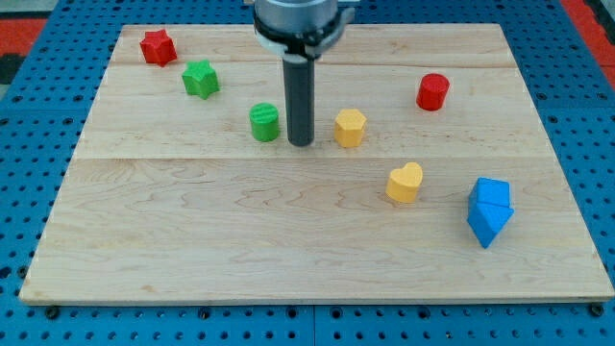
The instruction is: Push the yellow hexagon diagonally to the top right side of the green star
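The yellow hexagon (pixel 350 127) sits near the board's middle, right of centre. The green star (pixel 201 79) lies at the upper left. My tip (pixel 301 143) rests on the board between the green cylinder (pixel 264 122) on its left and the yellow hexagon on its right, a short gap from each. The rod rises straight up to the arm's flange at the view's top.
A red star (pixel 158 46) lies at the top left corner. A red cylinder (pixel 433 91) is at the upper right. A yellow heart (pixel 405 183) sits lower right of the hexagon. Two blue blocks (pixel 490 210) touch near the right edge. The wooden board (pixel 192 250) lies on a blue pegboard.
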`<state>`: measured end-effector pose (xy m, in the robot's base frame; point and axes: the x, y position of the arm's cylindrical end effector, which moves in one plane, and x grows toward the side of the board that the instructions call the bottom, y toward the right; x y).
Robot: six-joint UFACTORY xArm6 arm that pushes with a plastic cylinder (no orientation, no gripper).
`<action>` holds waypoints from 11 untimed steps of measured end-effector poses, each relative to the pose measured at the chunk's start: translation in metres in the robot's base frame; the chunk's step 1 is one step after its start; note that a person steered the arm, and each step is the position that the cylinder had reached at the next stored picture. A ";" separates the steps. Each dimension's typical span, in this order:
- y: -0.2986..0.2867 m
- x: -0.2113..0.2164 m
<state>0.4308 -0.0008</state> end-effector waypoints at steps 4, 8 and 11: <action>0.036 -0.061; -0.070 -0.127; -0.053 -0.174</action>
